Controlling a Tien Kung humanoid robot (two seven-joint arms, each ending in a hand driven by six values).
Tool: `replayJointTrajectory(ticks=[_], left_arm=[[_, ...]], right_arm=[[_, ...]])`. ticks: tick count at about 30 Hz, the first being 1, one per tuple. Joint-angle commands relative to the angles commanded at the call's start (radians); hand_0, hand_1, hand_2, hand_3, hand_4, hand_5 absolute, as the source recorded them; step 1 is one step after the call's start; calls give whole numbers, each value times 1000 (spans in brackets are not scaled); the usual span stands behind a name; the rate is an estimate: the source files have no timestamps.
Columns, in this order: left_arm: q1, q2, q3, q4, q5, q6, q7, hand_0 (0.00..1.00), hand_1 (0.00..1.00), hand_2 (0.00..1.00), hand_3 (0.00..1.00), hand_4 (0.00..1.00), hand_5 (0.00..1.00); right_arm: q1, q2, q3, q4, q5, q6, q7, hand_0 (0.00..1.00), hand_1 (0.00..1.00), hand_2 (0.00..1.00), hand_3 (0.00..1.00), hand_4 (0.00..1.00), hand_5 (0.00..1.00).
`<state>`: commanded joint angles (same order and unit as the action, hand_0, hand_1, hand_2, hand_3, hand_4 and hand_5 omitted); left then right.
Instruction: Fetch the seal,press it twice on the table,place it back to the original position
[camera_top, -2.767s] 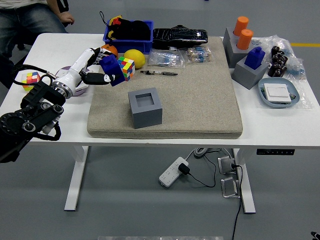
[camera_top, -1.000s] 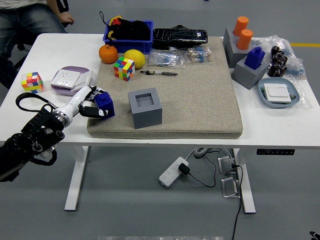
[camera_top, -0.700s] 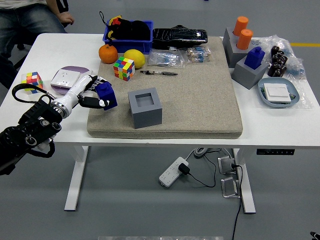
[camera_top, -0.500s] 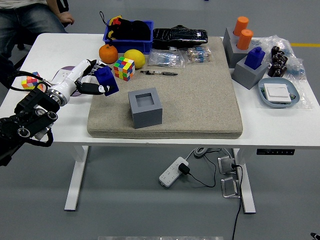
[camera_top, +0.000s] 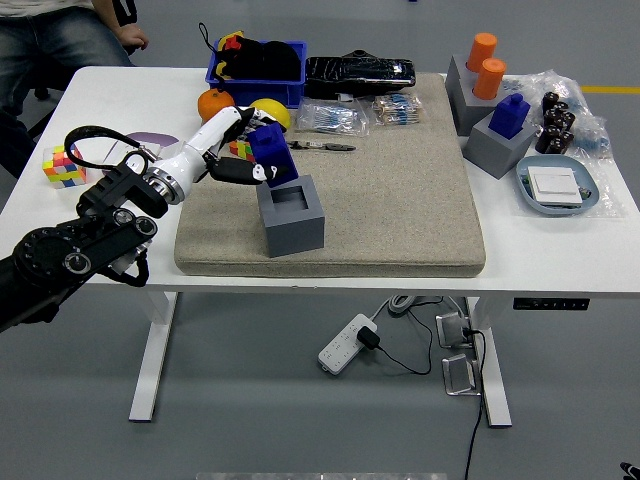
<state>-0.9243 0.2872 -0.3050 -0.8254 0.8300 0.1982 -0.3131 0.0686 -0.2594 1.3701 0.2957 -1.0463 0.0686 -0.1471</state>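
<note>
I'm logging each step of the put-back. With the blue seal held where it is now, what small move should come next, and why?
Probably a short shift toward the middle of the grey holder block, then straight down. The left hand grips the blue seal just above the block's far-left corner, its base not yet in the square recess, which is open and empty, so lining up first seems wise.

Blue seal (camera_top: 270, 157) tilted, just above grey holder block (camera_top: 291, 214) opening.

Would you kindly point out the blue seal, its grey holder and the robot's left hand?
blue seal (camera_top: 270, 152), head view, upper side face
grey holder (camera_top: 297, 232), head view, front wall
left hand (camera_top: 226, 150), head view, back of hand
</note>
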Motion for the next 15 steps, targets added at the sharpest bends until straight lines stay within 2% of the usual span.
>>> replayJointTrajectory(ticks=[6, 15], left_arm=[[-22, -25, 69, 28, -7, 0, 4, 635, 476, 423, 586, 723, 2], [-30, -51, 91, 74, -28, 6, -1, 635, 475, 424, 586, 727, 2]], right_arm=[[2, -1, -2, 0, 1, 0, 0, 803, 703, 670, 675, 718, 496], [4, -2, -3, 1, 3, -1, 1, 802, 704, 671, 675, 718, 495]])
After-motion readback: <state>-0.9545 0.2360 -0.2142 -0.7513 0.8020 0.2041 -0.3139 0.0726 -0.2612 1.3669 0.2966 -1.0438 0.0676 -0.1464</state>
